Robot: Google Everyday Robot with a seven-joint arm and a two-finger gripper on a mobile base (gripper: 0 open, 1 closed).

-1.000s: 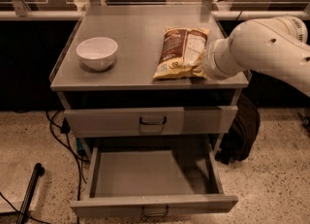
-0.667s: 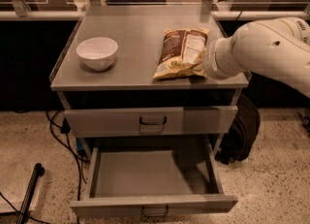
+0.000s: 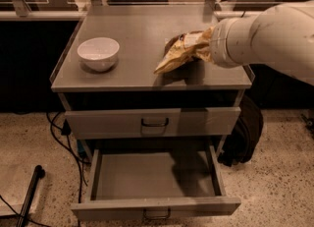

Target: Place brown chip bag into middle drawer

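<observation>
The gripper [image 3: 207,43], right of centre in the frame, has its fingers clenched on the right end of the brown chip bag [image 3: 180,55], which hangs tilted above the desk [image 3: 137,27] with its shadow beneath. The bag looks light, crinkly and slippery, likely to sag, so an end-seam pinch suits it. The middle drawer [image 3: 147,178] stands open at lower centre. The desk's front edge and the closed upper drawer [image 3: 113,122] must be cleared; the white bowl [image 3: 98,53] sits well apart.
</observation>
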